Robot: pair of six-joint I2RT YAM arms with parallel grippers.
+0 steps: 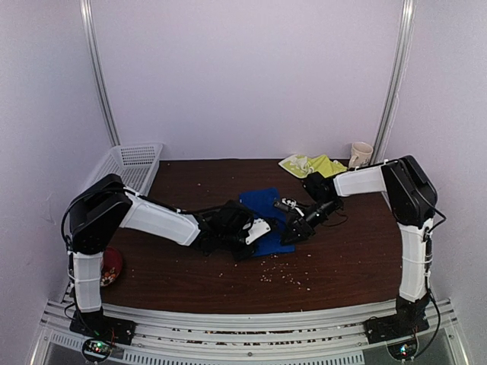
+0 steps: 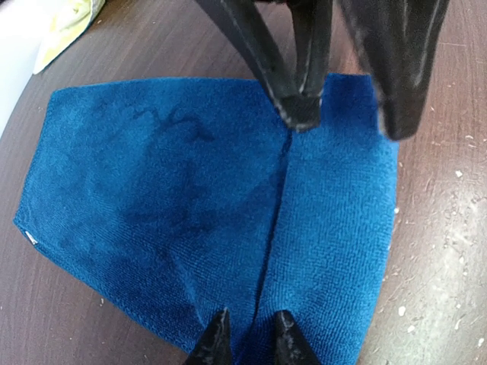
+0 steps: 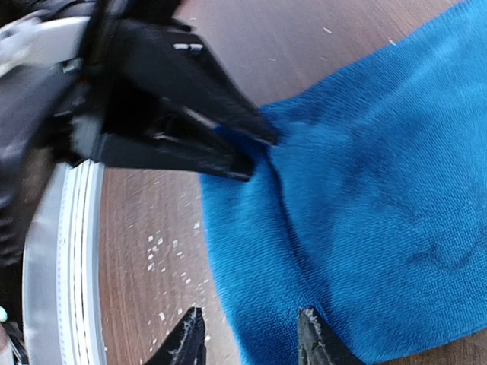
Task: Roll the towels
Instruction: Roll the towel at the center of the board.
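Partly, the blue towel [image 1: 262, 202] is hidden in the top view, where both grippers are crowded over its near half and only its far part is shown clearly. In the right wrist view it is cut off at the right and bottom edges. A red object [image 1: 112, 266] at the near left of the worktop [image 1: 346, 251] is half covered by the left arm and cannot be identified. Only a corner of the yellow towel [image 2: 68, 26] is caught in the left wrist view.

The left gripper [image 2: 251, 344] is nearly closed, and a raised fold at the blue towel's near edge is pinched between its fingertips. A crease is seen running from that pinch across the cloth to the right gripper [image 3: 253, 342]. That gripper is held apart, gripping nothing, and the towel's side edge is straddled: one fingertip is set over bare wood just beside the cloth, the other over the cloth itself. Whether the tips are pressed down cannot be told.

The blue towel is spread at the middle of the worktop. The yellow towel is left crumpled at the far edge, just beside a mug [image 1: 361, 154] and well apart from the blue one. The mug's inside cannot be seen. A white basket [image 1: 137, 156] is set at the far left corner. Crumbs [image 1: 285, 275] are scattered near the front.
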